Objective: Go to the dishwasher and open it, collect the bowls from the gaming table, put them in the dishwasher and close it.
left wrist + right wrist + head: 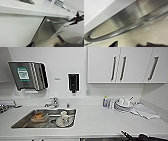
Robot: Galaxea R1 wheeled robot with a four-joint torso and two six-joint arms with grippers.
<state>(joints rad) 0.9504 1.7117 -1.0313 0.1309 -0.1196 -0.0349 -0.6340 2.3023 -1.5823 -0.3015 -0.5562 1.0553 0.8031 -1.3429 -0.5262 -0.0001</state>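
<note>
The dishwasher is a brushed steel front under the white counter, with its door upright. Its bar handle runs along the top edge. My right gripper is open, level with the handle's end and a short way from it. In the right wrist view the handle crosses close in front of the steel front, and my right gripper holds nothing. My right arm shows low at the counter's front edge. My left gripper is open and empty, low in front of the door. The bowls and the gaming table are out of view.
The counter holds a steel sink with dishes in it, a stack of white crockery and a cloth. White wall cabinets hang above. White drawers flank the dishwasher, and a white panel lies on its other side.
</note>
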